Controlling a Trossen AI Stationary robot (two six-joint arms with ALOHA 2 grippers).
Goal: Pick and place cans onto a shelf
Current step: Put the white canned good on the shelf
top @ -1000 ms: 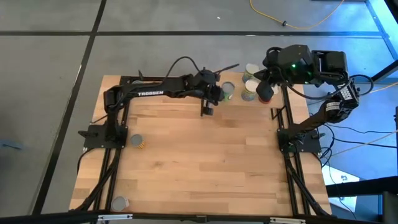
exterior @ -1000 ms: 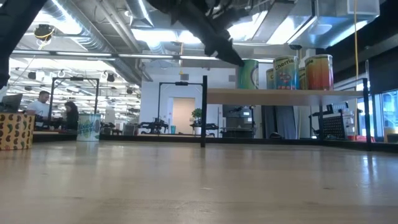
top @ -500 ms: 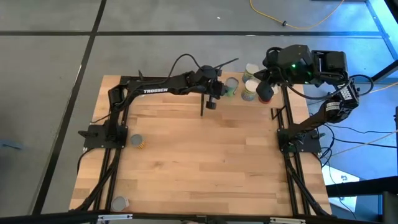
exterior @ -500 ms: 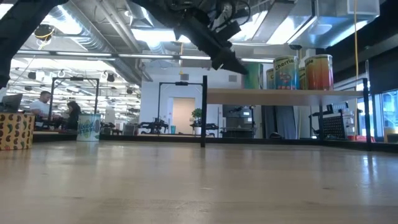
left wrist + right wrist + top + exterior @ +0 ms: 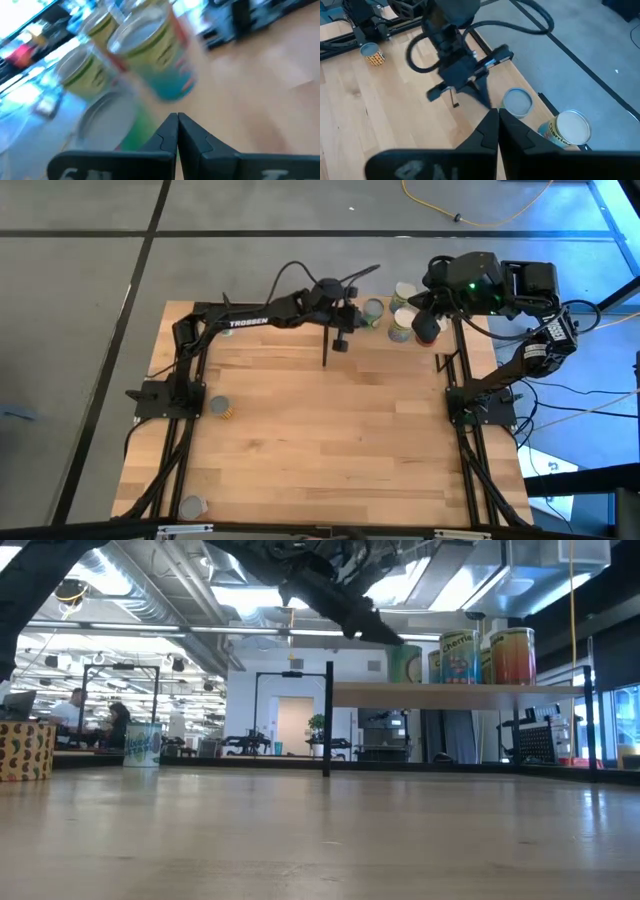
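L gripper hovers just beside green-label can on shelf, jaws pressed together, empty. R gripper parked over shelf's far end near three more cans, jaws pressed together. Three cans remain on counter: orange-label can and two other cans.

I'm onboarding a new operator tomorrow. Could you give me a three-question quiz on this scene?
1. True or false: the left gripper is holding a can.
2. In the high view, how many cans stand on the tabletop, off the shelf? A) none B) three C) five
3. Fill in: in the low view, the cans on the shelf stand ____.
Key: 1 false, its fingers are shut on nothing; 2 B; 3 upright.
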